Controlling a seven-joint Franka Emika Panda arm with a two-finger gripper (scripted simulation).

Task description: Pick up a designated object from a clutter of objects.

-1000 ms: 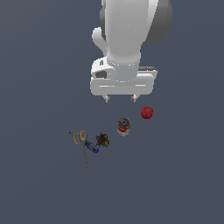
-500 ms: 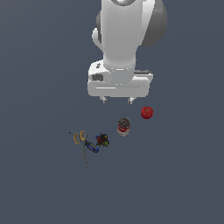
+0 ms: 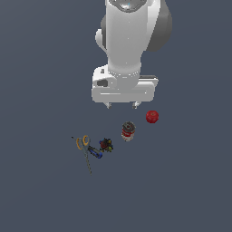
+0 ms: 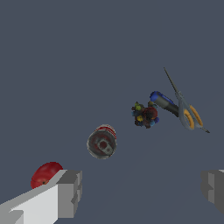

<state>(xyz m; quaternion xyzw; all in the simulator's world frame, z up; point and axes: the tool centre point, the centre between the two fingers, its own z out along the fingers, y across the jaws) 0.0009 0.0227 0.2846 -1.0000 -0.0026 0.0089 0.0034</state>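
Observation:
The red-and-white can (image 3: 128, 131) with a dark top stands upright on the grey floor; it also shows in the wrist view (image 4: 102, 141). My gripper (image 3: 122, 105) hangs above and behind it, open and empty, its fingertips (image 4: 70, 192) wide apart in the wrist view. The red ball (image 3: 152, 117) lies to the exterior view's right of the can and shows beside one finger in the wrist view (image 4: 44, 173). The dark multicoloured lump (image 3: 106, 145) lies to the can's left in the exterior view, to its right in the wrist view (image 4: 145, 115).
A blue-handled tool (image 3: 94, 152) and orange-handled scissors (image 3: 83, 143) lie crossed at the exterior view's left of the lump; they also show in the wrist view: tool (image 4: 162, 101), scissors (image 4: 189, 116). Grey floor surrounds the items.
The arm has shifted slightly to the exterior view's left and its hand has turned a little. The objects have not moved.

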